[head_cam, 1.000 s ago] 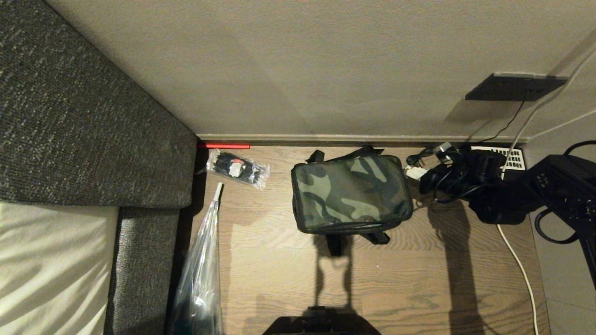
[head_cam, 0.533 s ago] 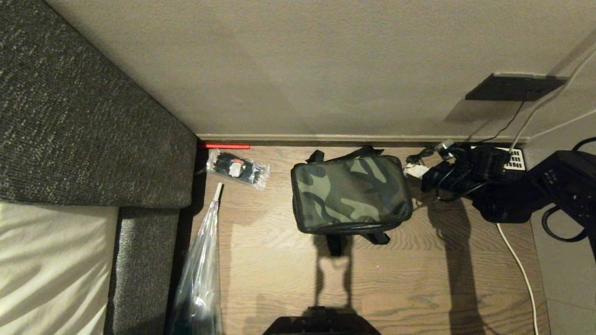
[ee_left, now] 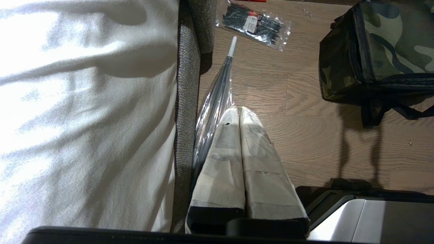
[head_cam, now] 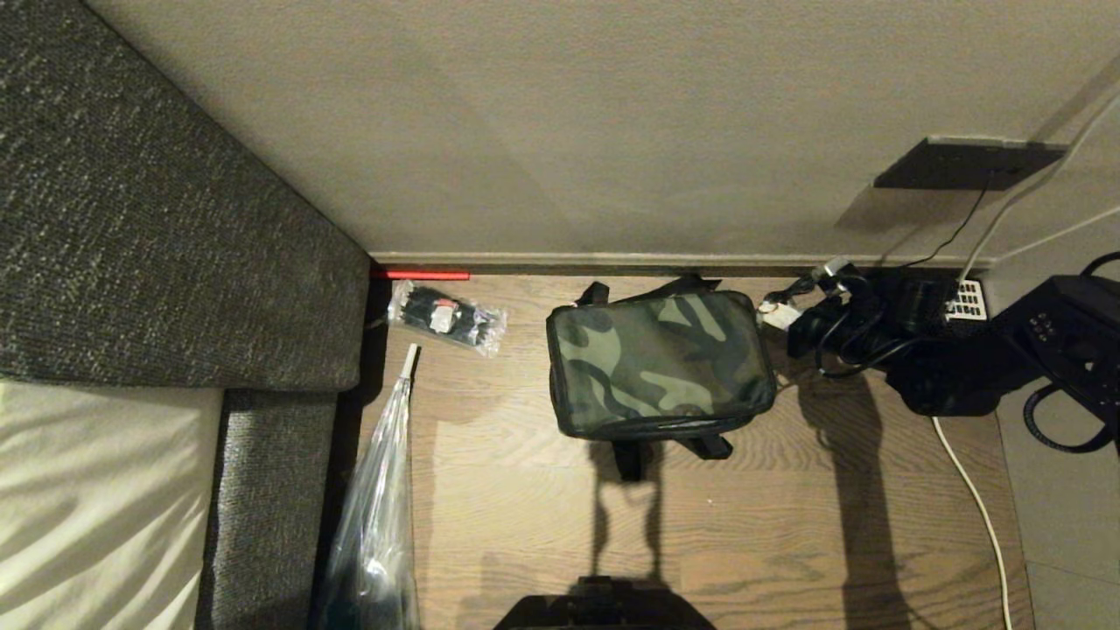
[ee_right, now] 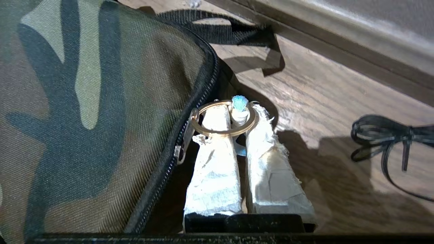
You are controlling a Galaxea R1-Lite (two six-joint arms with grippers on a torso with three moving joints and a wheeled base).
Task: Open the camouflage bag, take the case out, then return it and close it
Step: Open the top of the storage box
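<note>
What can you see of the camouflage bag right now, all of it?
The camouflage bag is a boxy, soft fabric bag in green, brown and black, lying flat on the wooden floor near the baseboard. Its lid is down and the zip looks closed. Black straps stick out front and back. At its right corner the right gripper is shut on the zip's ring pull.

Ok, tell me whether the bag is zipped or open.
Zipped. The bag's lid lies flat and its zip runs closed along the edge; the right gripper is shut on the pull ring.
</note>
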